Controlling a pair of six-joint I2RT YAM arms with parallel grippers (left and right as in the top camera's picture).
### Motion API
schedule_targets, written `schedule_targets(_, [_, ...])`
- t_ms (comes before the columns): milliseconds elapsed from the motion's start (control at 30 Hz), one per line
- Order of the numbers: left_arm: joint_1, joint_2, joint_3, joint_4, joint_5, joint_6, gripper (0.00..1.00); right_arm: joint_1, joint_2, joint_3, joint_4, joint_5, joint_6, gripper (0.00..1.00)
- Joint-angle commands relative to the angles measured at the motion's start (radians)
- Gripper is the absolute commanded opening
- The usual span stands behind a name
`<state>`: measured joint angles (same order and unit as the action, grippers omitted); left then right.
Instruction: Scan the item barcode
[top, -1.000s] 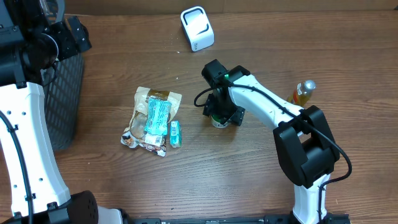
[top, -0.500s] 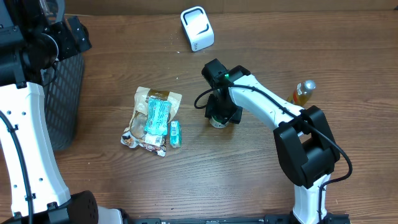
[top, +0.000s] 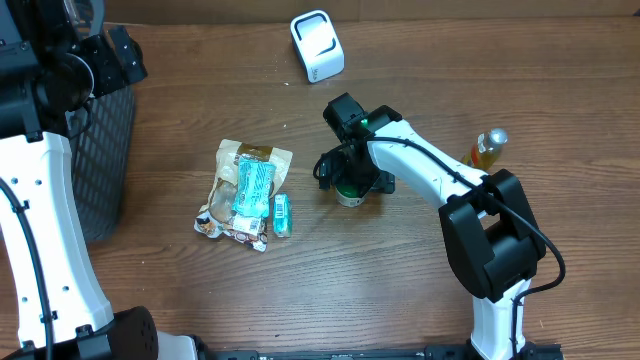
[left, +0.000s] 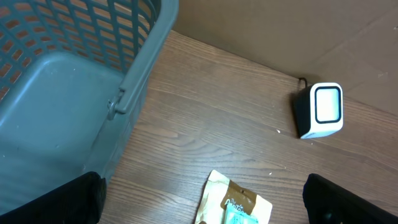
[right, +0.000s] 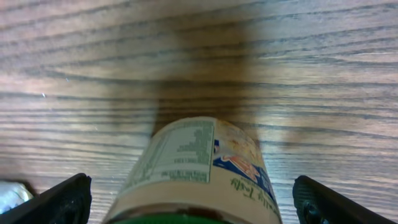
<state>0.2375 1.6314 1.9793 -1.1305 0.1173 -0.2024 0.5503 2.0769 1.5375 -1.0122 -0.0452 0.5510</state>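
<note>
The item is a tan-labelled jar (right: 199, 168) with a green lid, standing upright on the wooden table (top: 400, 290); from overhead the jar (top: 349, 196) sits at mid-table. My right gripper (right: 196, 208) hangs over it, open, with one finger (right: 62, 199) on each side and clear gaps to the label. The white barcode scanner (top: 317, 46) stands at the table's far edge and also shows in the left wrist view as scanner (left: 320, 111). My left gripper (left: 202, 202) is open and empty, high above the table near the basket.
A grey mesh basket (top: 105, 150) stands at the left, seen close as basket (left: 56, 81). A pile of snack packets (top: 245, 190) lies left of the jar, its top packet (left: 233, 202) at the bottom edge of the left wrist view. An amber bottle (top: 487, 148) stands at the right.
My right gripper's jaws have spread wide apart, letting go of the jar, which now stands free on the table. The left arm has not moved.
</note>
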Motion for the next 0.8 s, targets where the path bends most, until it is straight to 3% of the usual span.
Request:
schedule_targets(0, [-0.002,0.003,0.026,0.001,0.006,0.016,1.00,-0.002,0.001,0.000,0.005,0.001,0.048,1.00])
schedule_targets(333, [-0.002,0.003,0.026,0.001,0.006,0.016,1.00,-0.002,0.001,0.001,-0.010,0.029,0.042,0.95])
schedule_targets(533, [-0.002,0.003,0.026,0.001,0.006,0.016,1.00,0.000,0.001,0.052,-0.061,0.024,-0.083,0.94])
schedule_targets(767, [-0.002,0.003,0.026,0.001,0.006,0.016,1.00,0.014,0.001,0.066,-0.073,0.033,-0.089,0.94])
